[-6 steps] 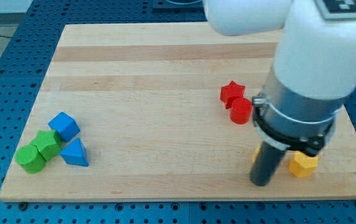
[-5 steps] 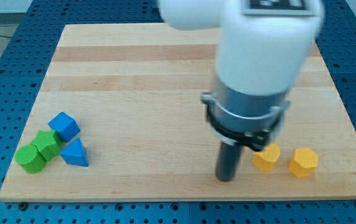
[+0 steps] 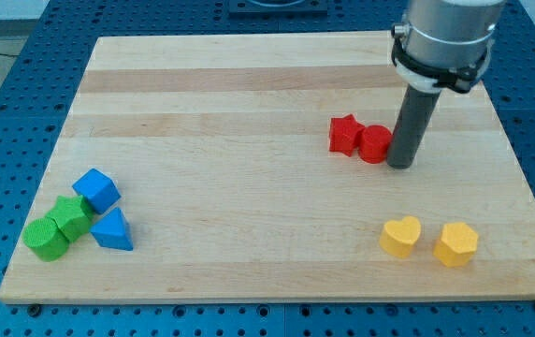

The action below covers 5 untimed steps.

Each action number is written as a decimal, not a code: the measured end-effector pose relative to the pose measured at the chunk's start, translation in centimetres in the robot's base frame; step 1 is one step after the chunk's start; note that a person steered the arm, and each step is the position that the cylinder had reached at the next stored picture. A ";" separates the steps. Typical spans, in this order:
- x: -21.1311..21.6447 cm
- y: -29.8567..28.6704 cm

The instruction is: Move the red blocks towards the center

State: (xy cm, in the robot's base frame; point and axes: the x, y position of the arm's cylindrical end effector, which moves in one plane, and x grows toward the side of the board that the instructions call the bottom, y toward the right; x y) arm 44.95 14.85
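A red star block (image 3: 343,134) and a red cylinder block (image 3: 374,144) lie side by side, touching, right of the board's middle. My tip (image 3: 400,165) stands on the board against the cylinder's right side, a little toward the view's bottom. The dark rod rises from it to the arm at the view's top right.
A yellow heart block (image 3: 400,237) and a yellow hexagon block (image 3: 456,243) lie at the bottom right. At the bottom left sit a blue cube (image 3: 95,190), a blue triangle block (image 3: 111,230), a green star block and a green cylinder (image 3: 44,238). The wooden board (image 3: 202,112) lies on a blue perforated table.
My tip has moved from the board's bottom edge near the yellow blocks up to the right side of the red cylinder. The red blocks sit slightly higher and closer together.
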 end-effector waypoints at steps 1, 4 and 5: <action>-0.5 0.0; -2.3 0.1; -3.7 -1.9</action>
